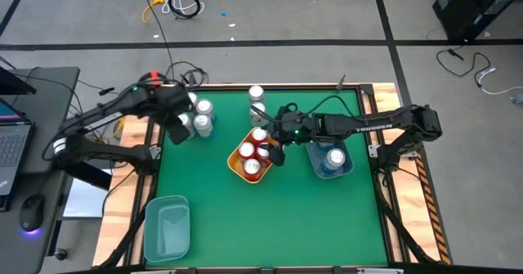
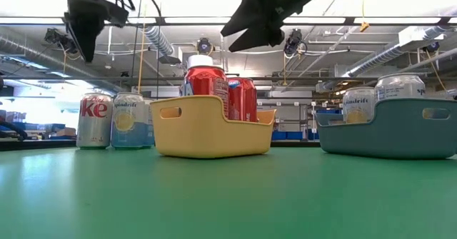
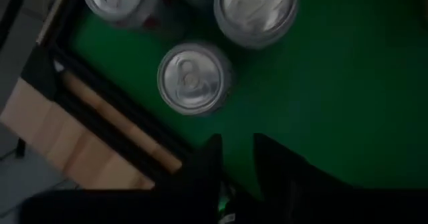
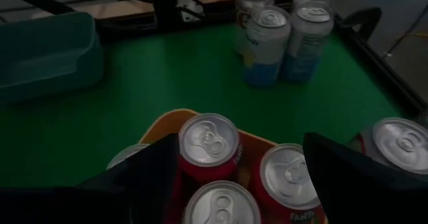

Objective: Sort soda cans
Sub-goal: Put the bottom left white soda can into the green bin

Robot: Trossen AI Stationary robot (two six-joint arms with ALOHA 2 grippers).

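Several soda cans, silver and light blue, stand upright on the green table near its far left; the low view shows them side by side. My left gripper hangs above the table just beside them, pointing down, its fingers a little apart with nothing between them. Red cans stand in a yellow bin at the table's middle. My right gripper hovers wide open above these red cans and touches none. More cans sit in a blue-grey bin on the right.
Two more cans stand near the far edge at the middle. Another translucent bin lies at the near left corner. A wooden frame borders the table. A laptop and mouse sit off the table's left side.
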